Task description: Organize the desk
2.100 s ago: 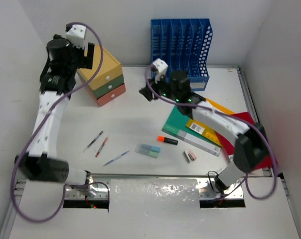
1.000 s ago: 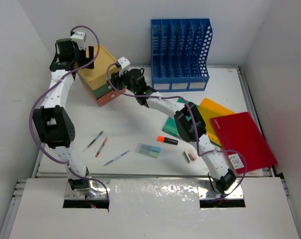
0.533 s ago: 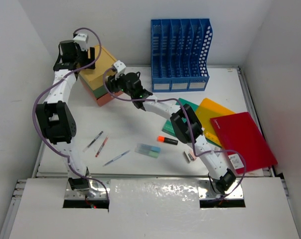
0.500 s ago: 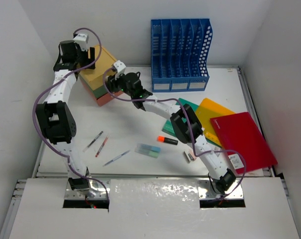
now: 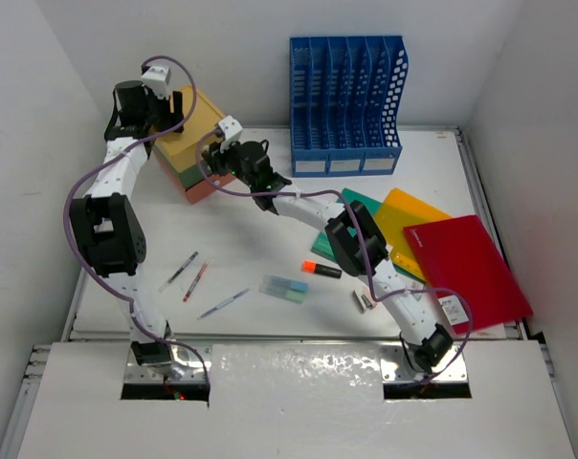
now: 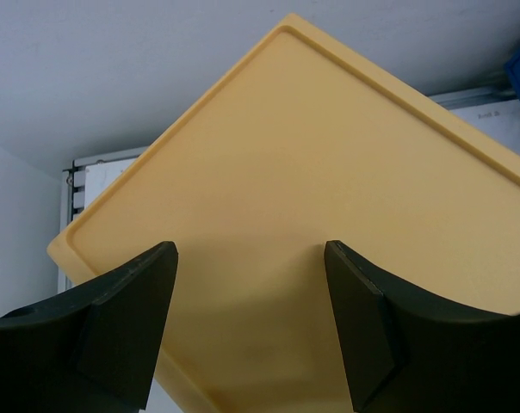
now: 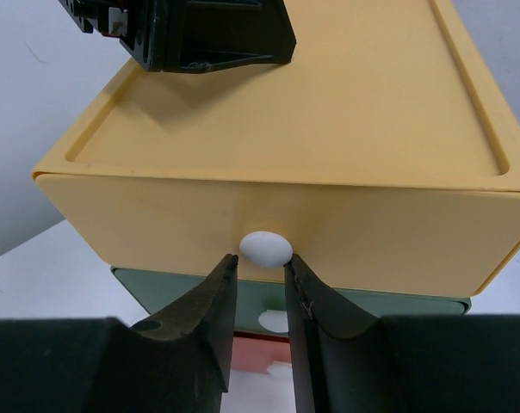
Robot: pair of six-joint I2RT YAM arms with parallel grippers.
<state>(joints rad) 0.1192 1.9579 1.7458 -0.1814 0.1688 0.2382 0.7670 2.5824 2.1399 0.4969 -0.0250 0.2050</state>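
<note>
The desk (image 5: 251,225) is a white tabletop. The drawer box (image 5: 195,143), stacked yellow, green and orange, stands at its back left. My right gripper (image 5: 224,158) is at the front of the box. In the right wrist view its jaws (image 7: 260,262) stand narrow, pinching the white knob (image 7: 266,248) of the yellow top drawer (image 7: 286,228), which looks closed. My left gripper (image 5: 177,107) rests on the box's yellow top (image 6: 303,198). In the left wrist view the left gripper (image 6: 250,267) is open and empty.
A blue file rack (image 5: 346,91) stands at the back. Green (image 5: 351,239), yellow (image 5: 418,215) and red (image 5: 466,263) folders lie at the right. Three pens (image 5: 195,280), a pale blue box (image 5: 284,288), an orange highlighter (image 5: 321,270) and a small stick (image 5: 366,301) lie in front.
My right arm has swung left from near the file rack to the drawer box front. My left gripper has settled over the box's top. The loose items have not moved.
</note>
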